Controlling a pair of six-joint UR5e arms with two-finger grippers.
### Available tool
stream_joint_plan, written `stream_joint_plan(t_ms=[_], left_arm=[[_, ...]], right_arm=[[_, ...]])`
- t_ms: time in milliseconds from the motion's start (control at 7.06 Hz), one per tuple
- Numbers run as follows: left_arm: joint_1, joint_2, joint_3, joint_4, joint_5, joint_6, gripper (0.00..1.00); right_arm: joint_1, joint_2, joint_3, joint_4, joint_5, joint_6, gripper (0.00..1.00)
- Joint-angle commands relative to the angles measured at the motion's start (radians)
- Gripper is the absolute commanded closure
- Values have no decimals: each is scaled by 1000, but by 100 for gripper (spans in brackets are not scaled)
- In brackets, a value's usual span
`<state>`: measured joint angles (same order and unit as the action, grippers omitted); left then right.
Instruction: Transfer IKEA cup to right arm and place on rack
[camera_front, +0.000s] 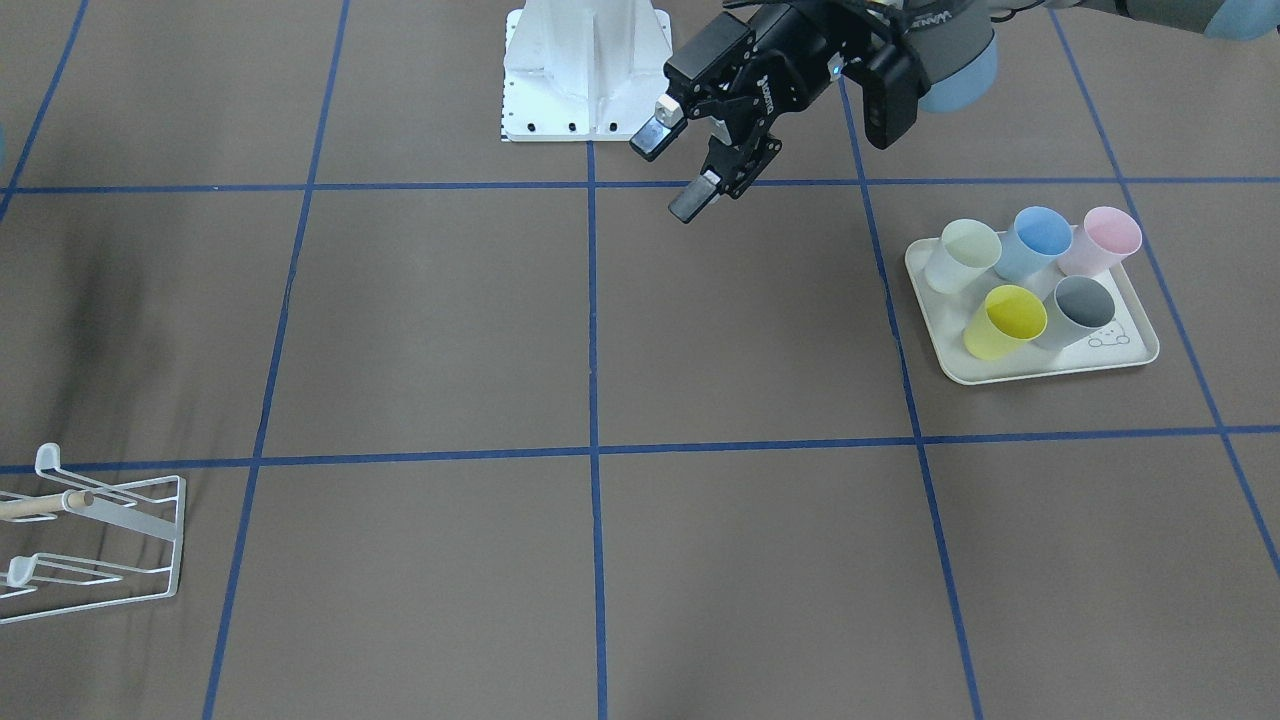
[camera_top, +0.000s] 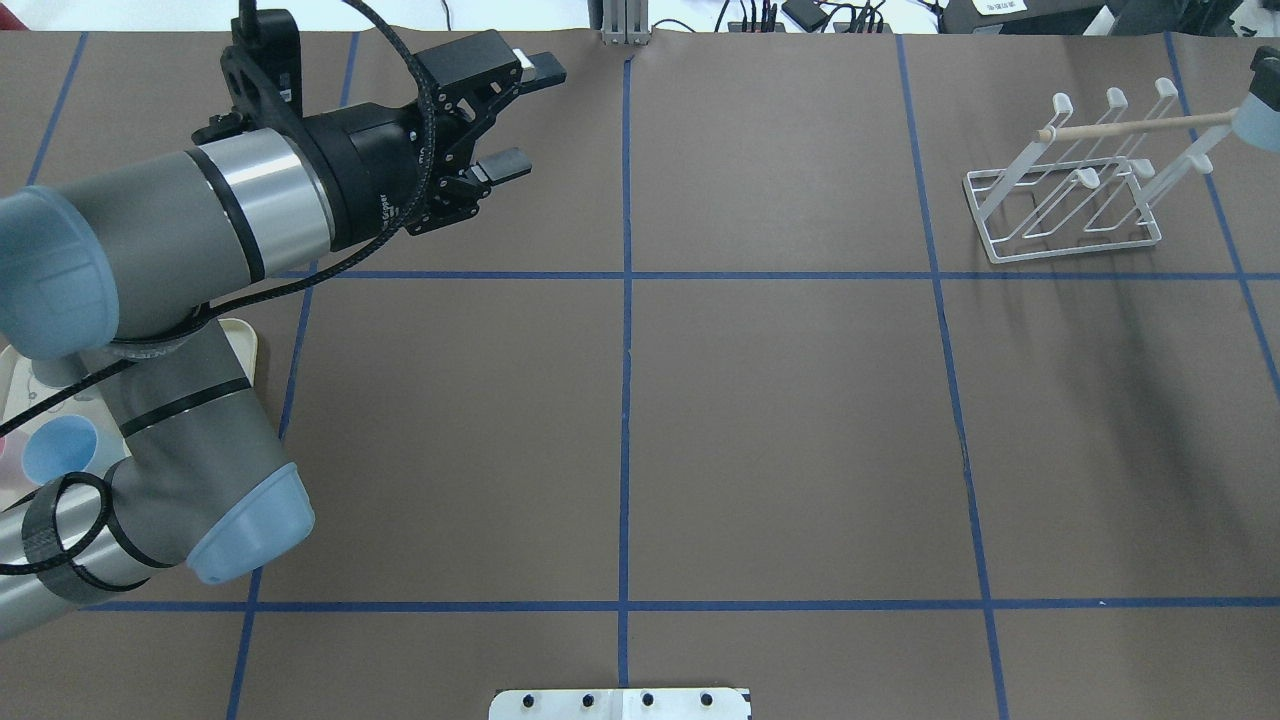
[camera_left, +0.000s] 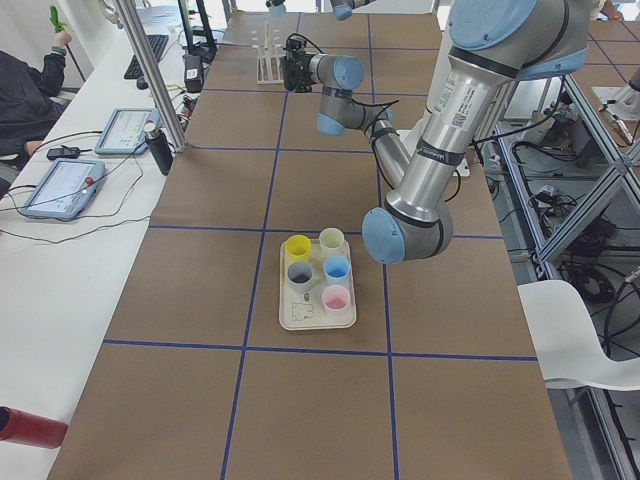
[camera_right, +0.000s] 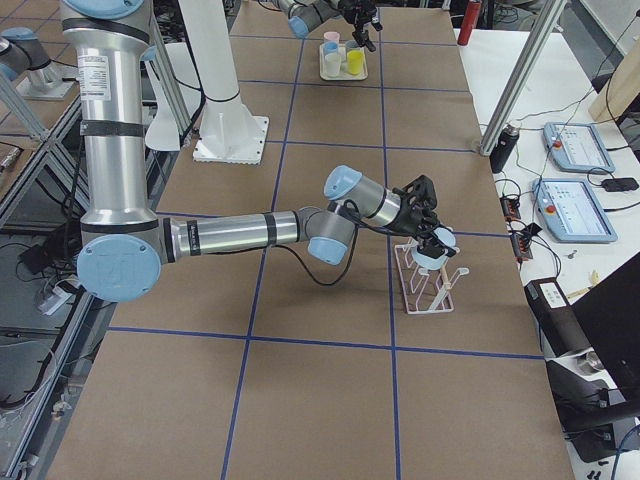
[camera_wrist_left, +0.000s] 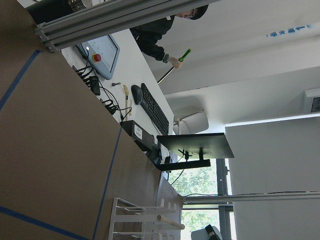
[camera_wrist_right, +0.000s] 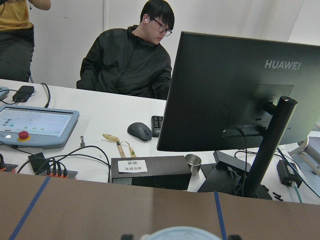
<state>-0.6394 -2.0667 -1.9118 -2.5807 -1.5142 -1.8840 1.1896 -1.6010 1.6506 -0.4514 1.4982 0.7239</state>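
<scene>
cup: the light-blue cup (camera_right: 434, 254) is hanging just over the top of the rack (camera_right: 428, 287), a bit right of the middle of the exterior right view, right by the wooden dowel (camera_top: 1130, 124)
right gripper: the right gripper (camera_right: 428, 236) is sitting right on the cup. It's tiny in that shot, so I honestly can't tell if the fingers are clamping it or apart
left gripper: the left gripper (camera_front: 670, 168) is hovering at the top middle of the front-facing view, well apart from the cup, fingers spread wide with nothing between them
tray: the cream tray (camera_front: 1000, 374) is sitting at that view's right, carrying five other cups (camera_front: 1005, 321)
</scene>
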Motion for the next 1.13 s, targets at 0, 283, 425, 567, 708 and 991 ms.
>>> stream_joint_plan(t_ms=[0, 283, 425, 567, 708, 991], left_arm=[[1, 8, -4, 2, 0, 2, 0], [3, 22, -6, 1, 0, 2, 0], [3, 34, -6, -7, 0, 2, 0], [7, 37, -4, -9, 0, 2, 0], [7, 37, -3, -9, 0, 2, 0], [9, 37, -1, -9, 0, 2, 0]], right_arm=[[-19, -45, -6, 100, -47, 21, 100], [-118, -45, -6, 103, -190, 108, 100], [-133, -48, -5, 106, -217, 114, 100], [-139, -53, -12, 124, -228, 120, 100], [-142, -50, -26, 126, -233, 120, 100], [-142, -31, -72, 128, -234, 118, 100]])
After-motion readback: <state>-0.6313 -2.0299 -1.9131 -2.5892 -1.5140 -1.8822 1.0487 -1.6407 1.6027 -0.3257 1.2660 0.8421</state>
